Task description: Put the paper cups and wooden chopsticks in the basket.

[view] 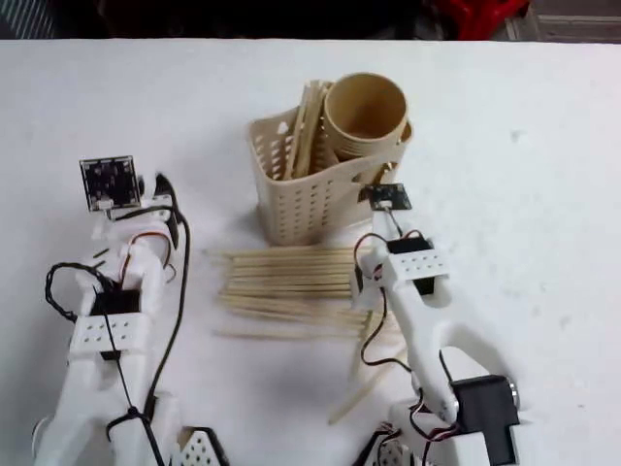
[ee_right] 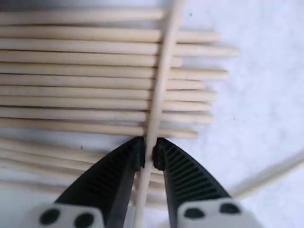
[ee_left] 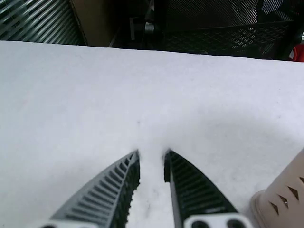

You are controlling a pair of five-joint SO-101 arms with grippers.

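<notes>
The left gripper hangs low over the bare table near the basket. Its fingers are only narrowly parted with nothing between them, so it seems parked clear of the work. The basket stands upright and already carries stacked paper cups and several upright sticks. In front of it, the pile of chopsticks lies loose on the table. The right gripper is clamped on a single chopstick that lies crosswise atop the pile, probably because one raised stick pinches more surely than a flat bundle.
</notes>
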